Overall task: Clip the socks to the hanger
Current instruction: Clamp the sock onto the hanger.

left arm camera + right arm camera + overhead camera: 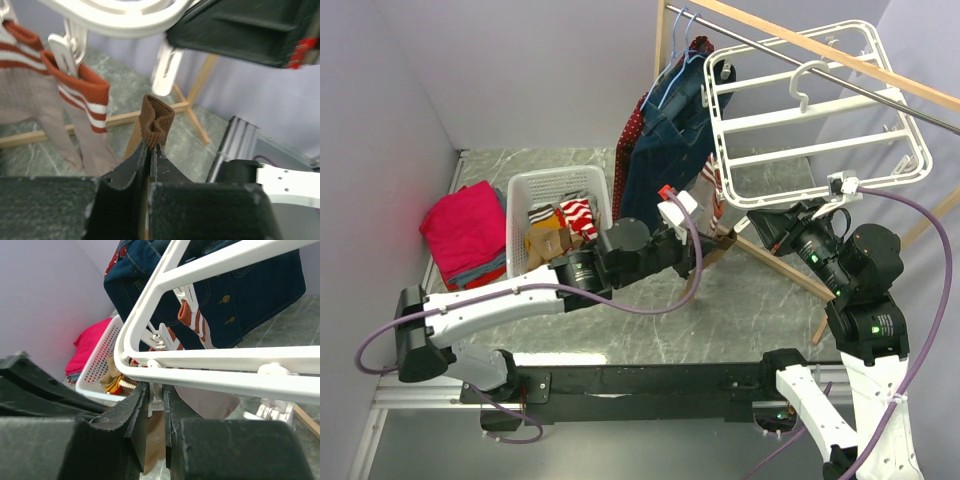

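Left jaws grip the brown ribbed cloth sock; right jaws squeeze the small white plastic clip. Lift the sock slowly toward twelve o'clock.

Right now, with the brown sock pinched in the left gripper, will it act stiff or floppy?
Probably floppy: the brown sock crumples into folds above the left gripper. Likely light: one small clip carries a similar striped sock. Its ribbed knit should not slip easily.
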Controlling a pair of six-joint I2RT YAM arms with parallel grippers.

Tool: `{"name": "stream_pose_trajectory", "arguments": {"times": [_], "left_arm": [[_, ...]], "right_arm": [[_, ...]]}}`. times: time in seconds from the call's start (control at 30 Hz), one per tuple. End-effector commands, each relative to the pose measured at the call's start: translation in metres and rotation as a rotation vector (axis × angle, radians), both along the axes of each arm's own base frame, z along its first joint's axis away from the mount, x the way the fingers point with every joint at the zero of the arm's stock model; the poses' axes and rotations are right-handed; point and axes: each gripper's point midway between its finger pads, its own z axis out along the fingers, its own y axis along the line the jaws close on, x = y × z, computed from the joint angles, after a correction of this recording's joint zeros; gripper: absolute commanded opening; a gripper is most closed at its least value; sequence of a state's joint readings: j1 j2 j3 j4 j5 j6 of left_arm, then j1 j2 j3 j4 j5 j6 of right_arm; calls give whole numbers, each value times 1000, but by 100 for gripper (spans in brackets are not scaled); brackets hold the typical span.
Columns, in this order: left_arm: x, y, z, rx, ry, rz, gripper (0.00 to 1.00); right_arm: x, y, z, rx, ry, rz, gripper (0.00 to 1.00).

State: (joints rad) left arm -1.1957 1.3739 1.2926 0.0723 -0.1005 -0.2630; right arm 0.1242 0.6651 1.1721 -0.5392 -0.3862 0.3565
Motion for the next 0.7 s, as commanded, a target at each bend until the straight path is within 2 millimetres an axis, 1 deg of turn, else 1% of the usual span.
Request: {"name": "stream_pose_trajectory", "arguments": {"times": [0.0,0.13,0.17,0.27,0.67], "left_arm": [[17,-4,16,-47,-47,91,1],[26,-6,13,-22,-64,140,1],[27,-6,11,-19,-62,145,1],[27,-6,15,-33,-66,148,1],[19,-13,29,-63,-88,104,1]], "right_arm": [[0,-3,12,18,-25,-23,13],[1,-6,12,15,-21,-38,12],[1,-6,11,15,-18,-42,12],[2,-7,9,9,-14,-48,12],[4,-7,6,14,-4,-46,12]]}}
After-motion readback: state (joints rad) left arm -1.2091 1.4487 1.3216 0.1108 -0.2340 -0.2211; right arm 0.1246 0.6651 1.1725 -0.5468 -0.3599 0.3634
